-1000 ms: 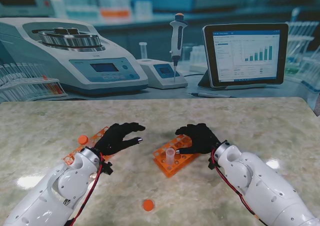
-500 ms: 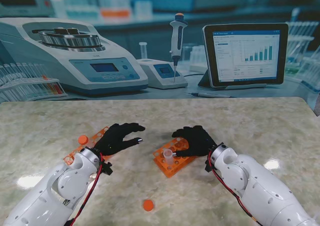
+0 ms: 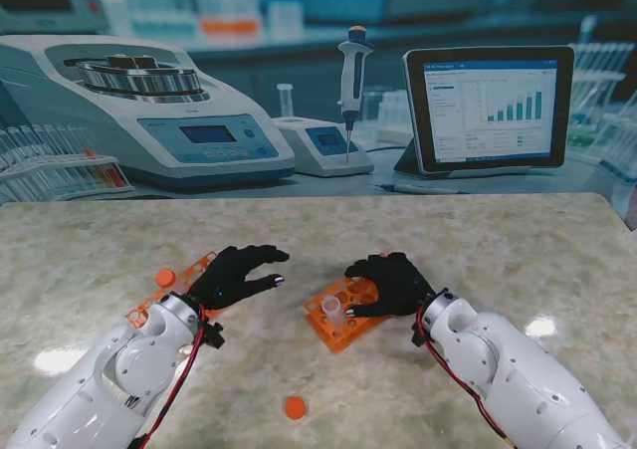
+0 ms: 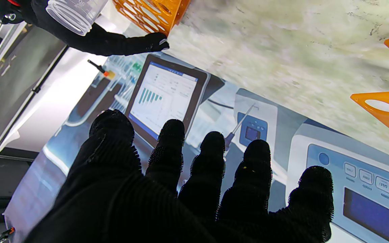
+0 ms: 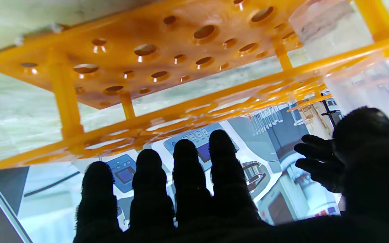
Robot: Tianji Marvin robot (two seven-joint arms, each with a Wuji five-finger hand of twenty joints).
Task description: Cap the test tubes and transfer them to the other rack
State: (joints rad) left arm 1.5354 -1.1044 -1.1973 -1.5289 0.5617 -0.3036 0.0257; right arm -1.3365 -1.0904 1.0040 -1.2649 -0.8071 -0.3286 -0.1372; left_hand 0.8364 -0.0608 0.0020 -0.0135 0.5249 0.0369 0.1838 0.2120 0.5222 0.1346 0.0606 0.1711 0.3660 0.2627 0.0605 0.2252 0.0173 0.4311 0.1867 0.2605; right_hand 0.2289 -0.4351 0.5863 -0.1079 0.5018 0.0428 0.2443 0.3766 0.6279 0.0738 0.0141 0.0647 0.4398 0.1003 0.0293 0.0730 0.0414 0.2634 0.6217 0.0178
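Two orange racks sit on the marbled bench [image 3: 498, 250] in the stand view. The right rack [image 3: 343, 315] lies near the middle and carries one clear uncapped test tube [image 3: 332, 313] standing upright at its near left corner. The right hand [image 3: 390, 282] hovers over that rack, fingers spread and holding nothing, thumb just beside the tube. The left rack [image 3: 164, 295] is partly hidden under the left hand [image 3: 237, 273], which is also spread wide and holds nothing. One orange cap [image 3: 165, 277] sits on a tube standing in the left rack; another orange cap [image 3: 295, 407] lies on the bench nearer to me, between the two arms.

From the left wrist, the left hand [image 4: 181, 189] shows five splayed black fingers with gaps between them, nothing in them. A corner of the left rack [image 4: 388, 108] shows, and across the bench the right rack [image 4: 150, 13] with the tube's open mouth [image 4: 71, 15] beside the right hand's thumb.

From the right wrist, the right hand [image 5: 194, 195] spreads over the right rack [image 5: 154, 57], fingertips apart from its upper plate, and the clear tube [image 5: 356, 71] stands in a corner hole close to the thumb; whether they touch I cannot tell.
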